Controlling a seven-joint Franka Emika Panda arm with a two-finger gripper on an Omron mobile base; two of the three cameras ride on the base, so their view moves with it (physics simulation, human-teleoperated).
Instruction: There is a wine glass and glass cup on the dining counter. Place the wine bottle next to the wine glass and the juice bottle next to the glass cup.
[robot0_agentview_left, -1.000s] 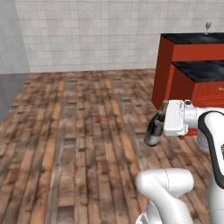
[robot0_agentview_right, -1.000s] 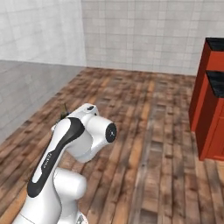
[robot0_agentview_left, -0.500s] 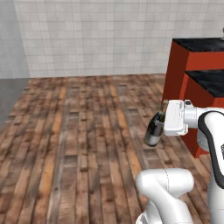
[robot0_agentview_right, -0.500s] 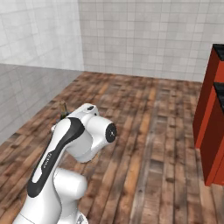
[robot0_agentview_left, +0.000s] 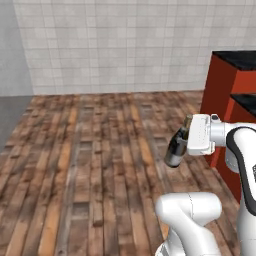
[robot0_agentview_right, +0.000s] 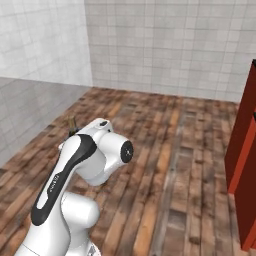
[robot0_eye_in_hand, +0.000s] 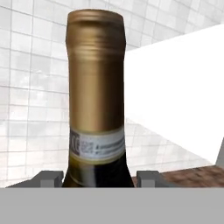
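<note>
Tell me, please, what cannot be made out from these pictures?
- Wine bottle, hand view: the body is cut off by the bottom edge.
- Wine bottle, right base view: hidden behind the arm except its tip.
- Dining counter, left base view: cut off by the right edge, so its top is mostly unseen.

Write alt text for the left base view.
The white arm's pincer holds a dark wine bottle above a wooden plank floor. A red counter with a black top stands at right, with a white tiled wall behind.
</note>
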